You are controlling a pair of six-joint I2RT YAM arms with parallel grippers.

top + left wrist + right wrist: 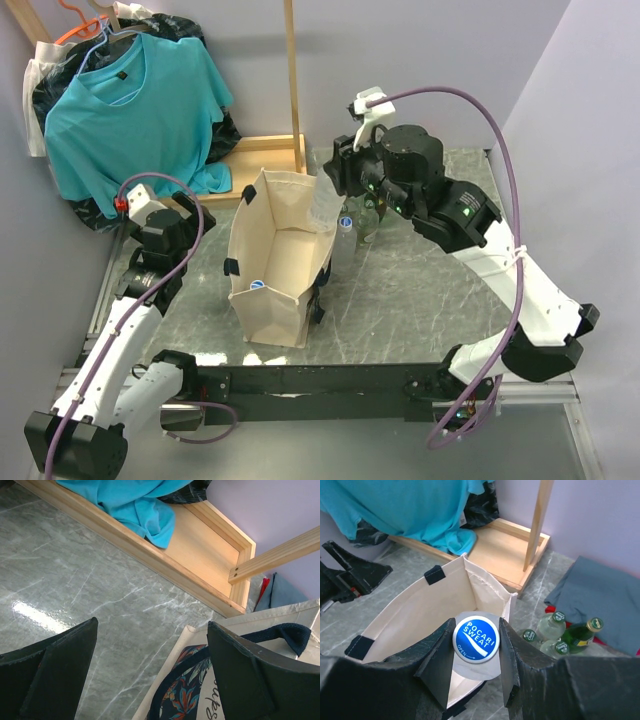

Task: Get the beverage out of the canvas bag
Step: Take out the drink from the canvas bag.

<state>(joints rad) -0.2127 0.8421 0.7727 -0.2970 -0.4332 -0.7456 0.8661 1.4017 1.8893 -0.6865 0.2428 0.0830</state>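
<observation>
Beverage: clear bottle [323,207] with a blue cap reading POCARI SWEAT, upright over the upper right corner of the bag's mouth in the top view. Cap at lower centre of the right wrist view. Cannot tell whether its base is clear of the rim.
Right claw [476,629]: closed narrow on the beverage just under the cap, one dark finger [437,655] on each side.
Canvas bag [272,318]: beige, boxy, standing upright with its mouth open at the middle of the bench. Small black tabs on the rim; a dark strap and a floral print on the side seen in the left wrist view.
Inside the bag: small blue-and-white round thing [257,285], low near the lower left of the opening. Too small to tell what it is.
Left claw [152,627]: wide, nothing between the fingers. At the left of the bag in the top view, near it but apart, with bare bench and the bag's printed side below.
Glass bottles [560,635]: green and clear, clustered upright on the bench just right of the bag, under the right arm's wrist.
Bench [420,290]: grey marbled top.
Wooden rack [265,152]: flat base and upright post at upper centre, behind the bag.
T-shirt [130,100]: teal, on a hanger at upper left, with a black plastic bag [222,130] behind it.
Grey cloth [600,597]: right side of the right wrist view, beyond the glass bottles.
</observation>
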